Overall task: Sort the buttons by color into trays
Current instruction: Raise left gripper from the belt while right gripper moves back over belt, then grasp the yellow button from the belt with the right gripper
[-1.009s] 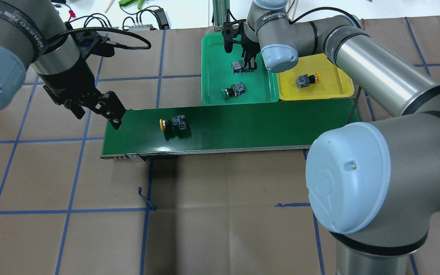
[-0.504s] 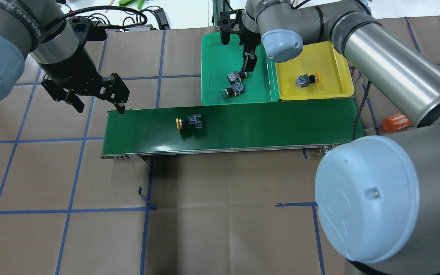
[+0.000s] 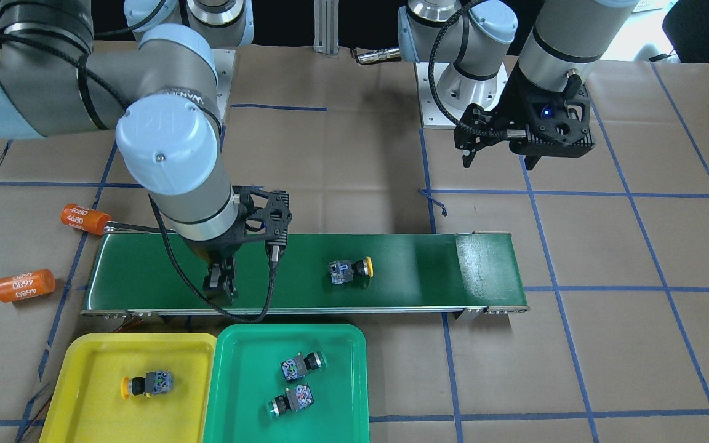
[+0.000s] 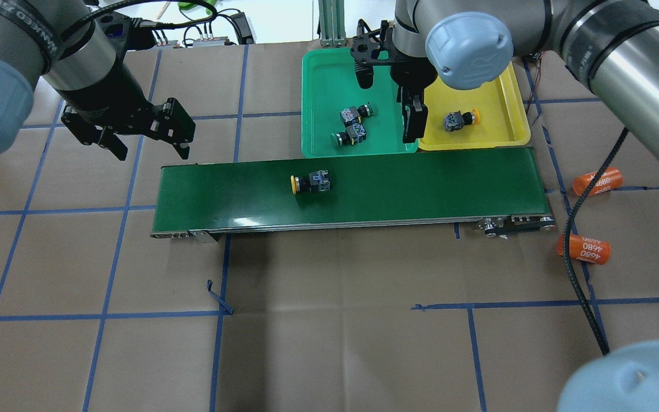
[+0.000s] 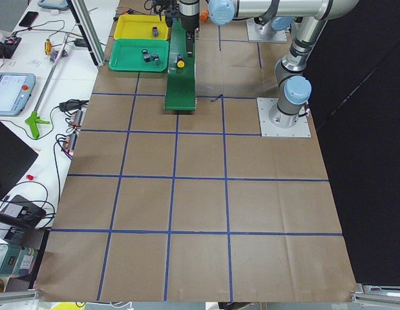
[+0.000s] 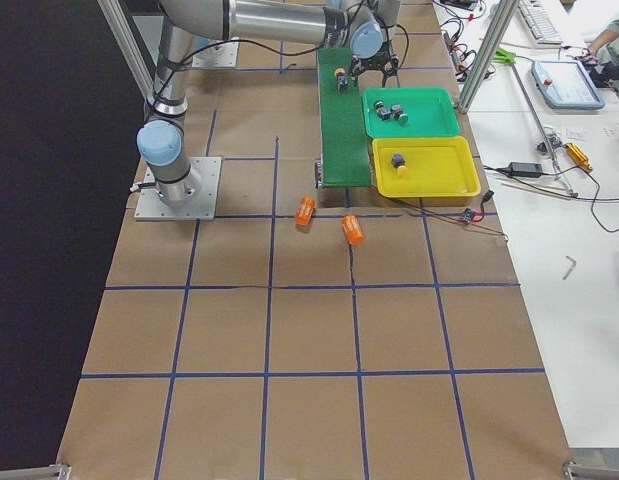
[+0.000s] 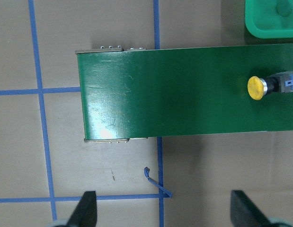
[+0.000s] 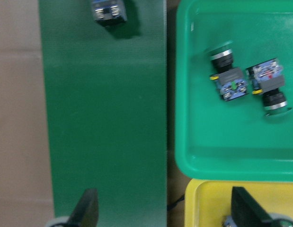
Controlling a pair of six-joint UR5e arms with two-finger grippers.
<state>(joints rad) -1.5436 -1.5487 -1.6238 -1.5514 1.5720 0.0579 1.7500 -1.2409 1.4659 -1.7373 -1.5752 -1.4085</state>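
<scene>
Right now the yellow button (image 4: pixel 309 183) lies on its side on the dark green conveyor belt (image 4: pixel 421 189), roughly midway along it and between the two arms. The left end effector (image 4: pixel 151 152) hovers over the tabletop (image 4: pixel 329 320) just past the belt's end on the robot's left. It is well apart from that button, and its fingers are spread wide with nothing between them. The right end effector (image 4: pixel 411 131) hangs near the belt's far edge, where the green tray (image 4: pixel 318 86) and the yellow tray (image 4: pixel 501 86) meet, also well apart from the button. In the right wrist view its pads (image 8: pixel 87 208) stand wide apart and empty.

The yellow button's long axis runs along the belt, cap toward the left end effector and grey-blue block toward the right one.

In the green tray, close together, the farther green button (image 4: pixel 353 114) points its cap diagonally away from the belt. The nearer green button (image 4: pixel 349 135) lies roughly parallel to the belt, cap toward the robot's left. In the yellow tray the second yellow button (image 4: pixel 458 120) points its cap away from the green tray.
</scene>
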